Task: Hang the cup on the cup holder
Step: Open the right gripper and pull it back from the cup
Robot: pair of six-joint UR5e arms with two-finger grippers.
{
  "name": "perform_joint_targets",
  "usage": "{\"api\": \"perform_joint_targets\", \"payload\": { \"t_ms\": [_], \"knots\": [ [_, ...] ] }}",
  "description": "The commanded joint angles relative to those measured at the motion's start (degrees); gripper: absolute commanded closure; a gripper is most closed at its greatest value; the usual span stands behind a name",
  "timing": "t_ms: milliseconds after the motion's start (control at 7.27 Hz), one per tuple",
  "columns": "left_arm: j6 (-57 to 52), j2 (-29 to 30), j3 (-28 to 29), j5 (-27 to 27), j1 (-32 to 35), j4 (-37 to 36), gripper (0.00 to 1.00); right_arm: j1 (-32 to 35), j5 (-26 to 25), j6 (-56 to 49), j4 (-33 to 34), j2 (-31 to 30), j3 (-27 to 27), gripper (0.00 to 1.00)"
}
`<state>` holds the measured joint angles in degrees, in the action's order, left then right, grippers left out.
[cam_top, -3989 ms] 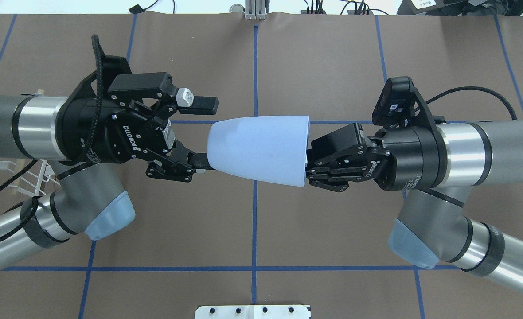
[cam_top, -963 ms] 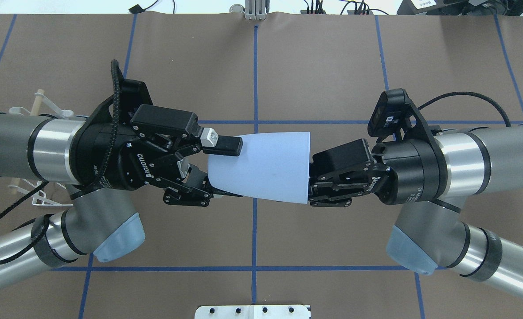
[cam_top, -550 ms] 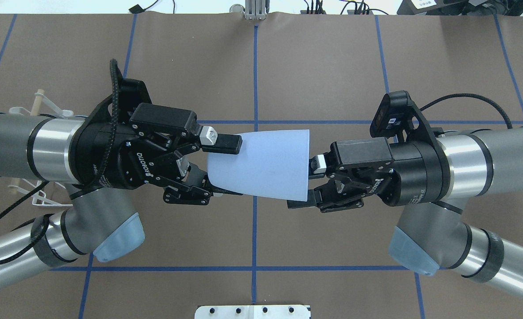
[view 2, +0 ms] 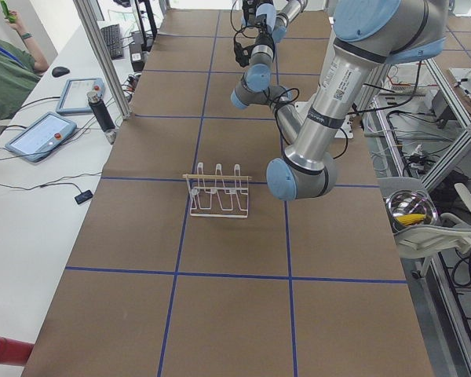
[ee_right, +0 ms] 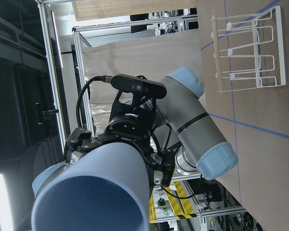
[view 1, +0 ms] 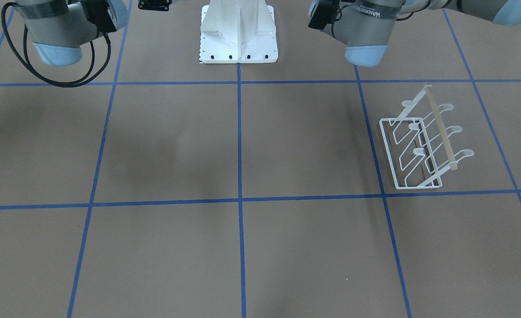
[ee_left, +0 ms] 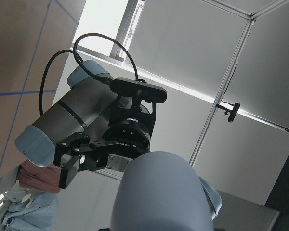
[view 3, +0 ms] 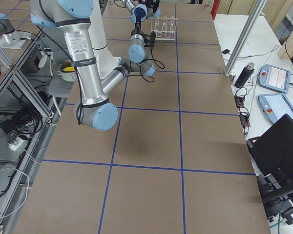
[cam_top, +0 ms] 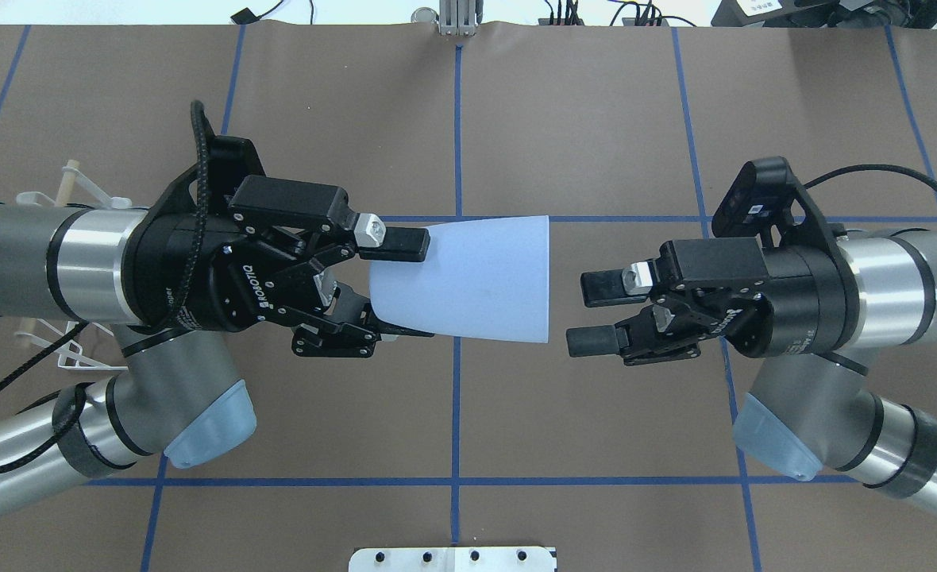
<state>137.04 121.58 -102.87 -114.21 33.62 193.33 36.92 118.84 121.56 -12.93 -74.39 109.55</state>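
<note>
The light-blue cup [cam_top: 476,278] lies on its side in the air between my arms, open rim toward the right. My left gripper [cam_top: 405,290] is shut on its narrow base end. My right gripper [cam_top: 589,314] is open and empty, a short gap to the right of the rim. The cup fills the bottom of the left wrist view [ee_left: 159,192] and the right wrist view [ee_right: 91,192]. The white wire cup holder [view 1: 441,128] with its wooden bar stands on the table at my left, mostly hidden under the left arm in the overhead view [cam_top: 66,181].
The robot's white base plate [view 1: 238,31] sits at the near table edge. Blue tape lines cross the brown table. Operator tablets [view 2: 35,135] lie on a side bench past the table's far edge.
My left gripper closed on the cup's base. My right gripper then opened, let go of the rim and drew back to the right. The cup stays in the left gripper.
</note>
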Motion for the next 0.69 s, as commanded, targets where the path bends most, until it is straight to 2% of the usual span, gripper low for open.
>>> {"api": "perform_joint_targets", "payload": {
  "t_ms": [0,138,275,413,550],
  "knots": [
    [-1.67,-0.38,-0.14,2.50,1.35,-3.02,1.00,7.24,0.17,-0.61,-2.88,-5.48,-1.08,0.00],
    [-4.12,-0.38,-0.83,2.50,1.80,-6.44,1.00,12.25,1.30,-2.88,-2.62,-6.02,-2.13,0.00],
    [-6.50,-0.56,-3.45,2.50,4.76,-13.35,1.00,17.43,2.53,-7.60,-1.67,-5.94,-4.49,0.00],
    [-7.22,-2.12,-8.78,2.33,8.10,-23.60,1.00,22.88,2.63,-14.78,1.04,-6.03,-6.61,0.00],
    [-12.53,-2.49,-12.49,2.06,9.52,-32.49,1.00,26.15,2.71,-21.03,6.90,-6.46,-6.80,0.00]
  ]
}}
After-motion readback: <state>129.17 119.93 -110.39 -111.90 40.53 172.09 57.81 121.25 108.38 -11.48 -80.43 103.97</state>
